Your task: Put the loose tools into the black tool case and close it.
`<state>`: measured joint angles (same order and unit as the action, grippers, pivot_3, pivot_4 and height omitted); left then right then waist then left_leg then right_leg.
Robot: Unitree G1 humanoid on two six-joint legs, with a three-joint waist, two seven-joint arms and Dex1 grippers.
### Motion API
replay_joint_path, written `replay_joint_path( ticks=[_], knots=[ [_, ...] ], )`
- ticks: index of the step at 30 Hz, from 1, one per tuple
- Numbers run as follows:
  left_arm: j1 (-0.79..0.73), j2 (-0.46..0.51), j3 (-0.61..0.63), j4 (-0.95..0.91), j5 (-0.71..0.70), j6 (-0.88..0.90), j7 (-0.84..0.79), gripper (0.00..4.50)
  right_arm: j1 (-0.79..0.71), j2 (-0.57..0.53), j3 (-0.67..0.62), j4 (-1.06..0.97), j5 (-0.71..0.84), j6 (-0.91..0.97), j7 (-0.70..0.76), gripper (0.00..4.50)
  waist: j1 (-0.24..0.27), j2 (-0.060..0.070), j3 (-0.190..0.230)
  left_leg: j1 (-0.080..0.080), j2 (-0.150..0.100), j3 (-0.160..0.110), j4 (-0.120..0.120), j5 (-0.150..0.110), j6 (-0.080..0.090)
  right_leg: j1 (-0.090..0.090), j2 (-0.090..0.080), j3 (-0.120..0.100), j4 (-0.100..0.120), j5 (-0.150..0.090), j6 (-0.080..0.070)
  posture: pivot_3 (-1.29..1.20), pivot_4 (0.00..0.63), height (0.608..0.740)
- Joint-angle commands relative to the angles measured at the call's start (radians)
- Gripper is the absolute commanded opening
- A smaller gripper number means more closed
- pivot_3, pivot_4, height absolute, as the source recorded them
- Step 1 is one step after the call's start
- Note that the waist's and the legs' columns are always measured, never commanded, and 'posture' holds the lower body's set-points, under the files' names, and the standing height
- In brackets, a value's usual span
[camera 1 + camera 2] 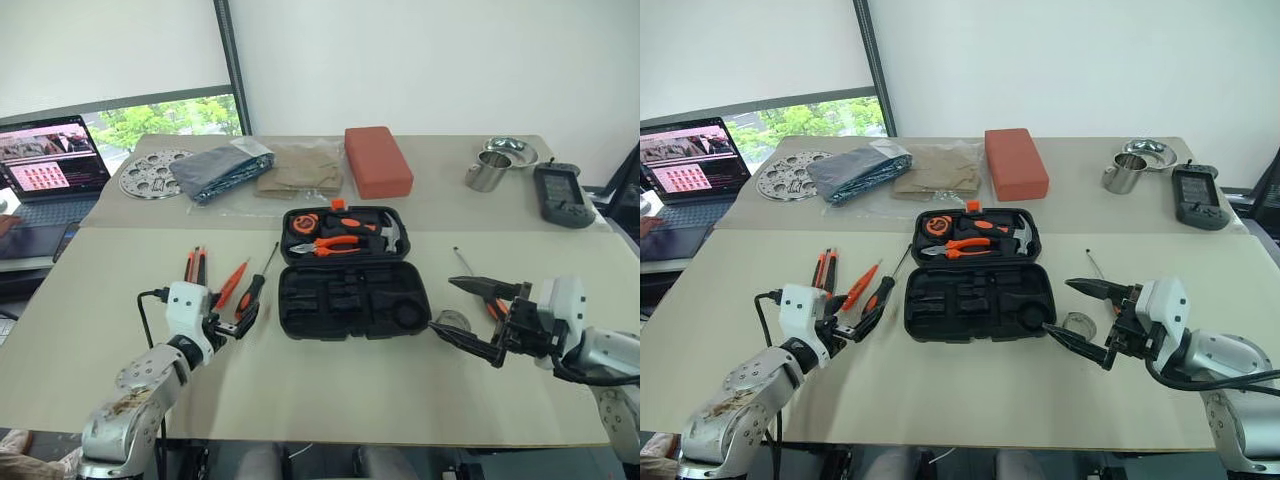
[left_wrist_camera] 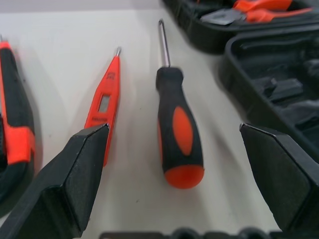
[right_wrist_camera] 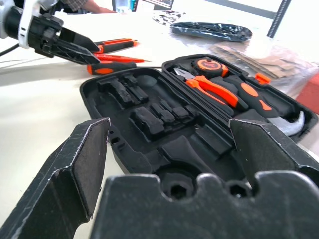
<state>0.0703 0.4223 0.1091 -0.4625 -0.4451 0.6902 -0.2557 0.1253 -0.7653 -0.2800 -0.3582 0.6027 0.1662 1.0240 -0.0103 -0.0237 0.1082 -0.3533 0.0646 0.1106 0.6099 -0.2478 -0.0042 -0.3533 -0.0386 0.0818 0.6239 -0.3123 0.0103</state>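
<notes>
Both grippers stand with fingers spread and hold nothing. Leftmost on the table [image 1: 100, 330] lies the orange-and-black utility knife [image 1: 195, 265], then the small orange screwdriver [image 1: 231, 283] and a black-and-orange-handled screwdriver [image 1: 255, 285], with the left gripper [image 1: 240, 322] just at its handle end. Centre, the black tool case [image 1: 352, 272] lies open. Beside its near right corner sits the small tape roll [image 1: 455, 322], near the right gripper [image 1: 462, 315].

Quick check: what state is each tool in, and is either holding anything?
Left tool: open, empty, pointed at the screwdriver.
Right tool: open, empty, beside the case.
</notes>
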Motion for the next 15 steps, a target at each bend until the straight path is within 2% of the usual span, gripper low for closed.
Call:
replay_joint_path(
  ticks=[1, 11, 13, 14, 15],
  knots=[
    [-0.042, -0.012, -0.01, -0.014, 0.022, 0.063, 0.045, 4.5, -0.017, -0.011, -0.011, -0.047, 0.034, 0.023, 0.012, 4.41, 0.0, 0.0, 0.0, 0.0, 0.0, 0.0, 0.0, 0.0, 0.0, 0.0, 0.0, 0.0, 0.0, 0.0, 0.0, 0.0, 0.15, 0.74],
    [-0.099, -0.049, -0.018, 0.035, 0.047, 0.172, 0.091, 4.5, -0.023, 0.005, -0.018, -0.063, 0.034, 0.049, -0.004, 4.41, -0.003, 0.0, 0.0, 0.0, 0.0, 0.0, 0.0, 0.0, 0.0, 0.001, 0.0, 0.0, 0.001, 0.0, 0.001, 0.0, 0.15, 0.74],
    [-0.102, -0.053, -0.018, 0.037, 0.05, 0.177, 0.087, 3.98, -0.023, 0.007, -0.018, -0.07, 0.034, 0.055, -0.013, 4.5, -0.004, 0.0, 0.0, 0.0, -0.001, 0.001, 0.0, 0.0, 0.0, 0.001, 0.0, 0.0, 0.001, 0.001, 0.001, 0.0, 0.15, 0.74],
    [-0.102, -0.054, -0.018, 0.037, 0.052, 0.179, 0.085, 3.87, -0.022, 0.008, -0.019, -0.073, 0.034, 0.057, -0.016, 4.5, -0.004, 0.0, 0.0, 0.0, -0.001, 0.001, 0.0, 0.0, 0.0, 0.001, 0.0, 0.0, 0.001, 0.001, 0.001, 0.0, 0.15, 0.74],
    [-0.103, -0.056, -0.017, 0.037, 0.052, 0.181, 0.082, 3.39, -0.021, 0.009, -0.019, -0.076, 0.034, 0.059, -0.019, 4.5, -0.005, 0.0, 0.0, 0.0, -0.001, 0.001, 0.0, 0.0, 0.0, 0.001, 0.0, 0.0, 0.001, 0.0, 0.001, 0.0, 0.15, 0.74]
  ],
)
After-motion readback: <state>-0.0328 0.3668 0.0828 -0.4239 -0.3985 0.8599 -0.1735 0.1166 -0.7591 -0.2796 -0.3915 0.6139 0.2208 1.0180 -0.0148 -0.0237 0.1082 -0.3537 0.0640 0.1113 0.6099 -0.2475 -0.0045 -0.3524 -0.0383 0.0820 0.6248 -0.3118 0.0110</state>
